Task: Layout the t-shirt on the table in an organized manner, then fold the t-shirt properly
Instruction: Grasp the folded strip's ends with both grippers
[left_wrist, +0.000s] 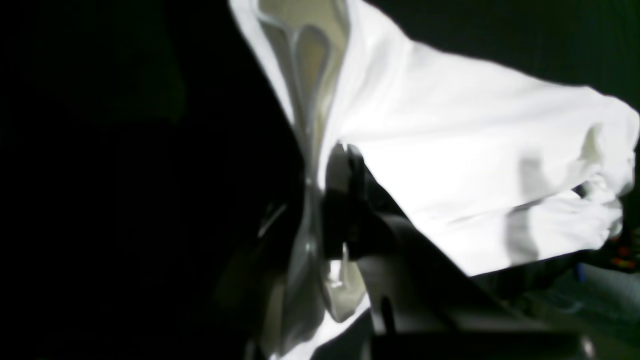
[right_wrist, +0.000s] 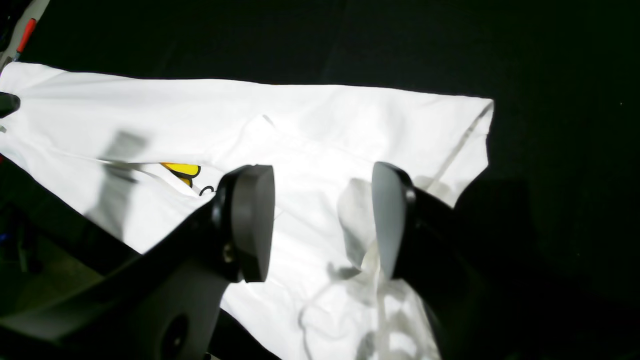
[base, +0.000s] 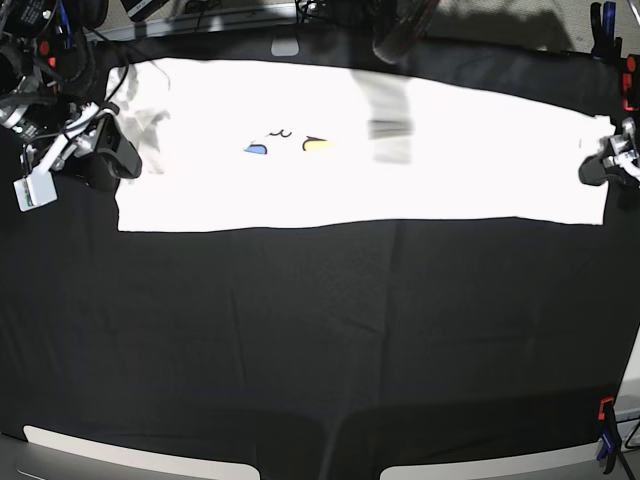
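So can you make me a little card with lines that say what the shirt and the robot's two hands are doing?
t-shirt: white, spread in a long strip across the far part of the table
print: only small blue and yellow bits showing
left end effector: shut on the t-shirt's edge
right end effector: open, over the other end

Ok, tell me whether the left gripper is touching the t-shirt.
Touching. In the left wrist view the left gripper is shut on a pinched fold of the t-shirt, with white cloth bunched right at its tips and hanging away from them.
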